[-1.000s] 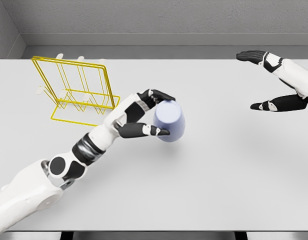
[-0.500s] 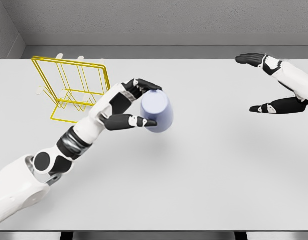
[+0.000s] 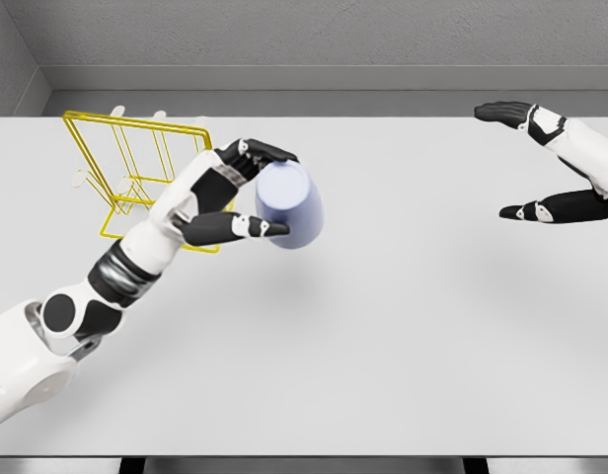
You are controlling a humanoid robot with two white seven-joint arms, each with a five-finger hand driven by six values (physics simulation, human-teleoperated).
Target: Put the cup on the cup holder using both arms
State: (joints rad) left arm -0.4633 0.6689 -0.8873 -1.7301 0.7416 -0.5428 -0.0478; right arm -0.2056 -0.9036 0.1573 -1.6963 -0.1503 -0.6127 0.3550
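Note:
A pale blue cup point(image 3: 288, 204) hangs above the table, tilted, with my left hand point(image 3: 255, 188) shut on it; the thumb lies under it and the fingers over its top. The yellow wire cup holder point(image 3: 146, 173) stands at the back left of the table, just left of the hand, and my forearm and hand cover part of its front edge and right side. My right hand point(image 3: 526, 163) is at the far right, open, fingers spread and holding nothing.
The white table point(image 3: 383, 326) stretches wide in front and to the right of the cup. A grey wall runs along its back edge, close behind the holder.
My left hand has carried the cup up and to the left, closer to the wire holder. The right hand has barely shifted.

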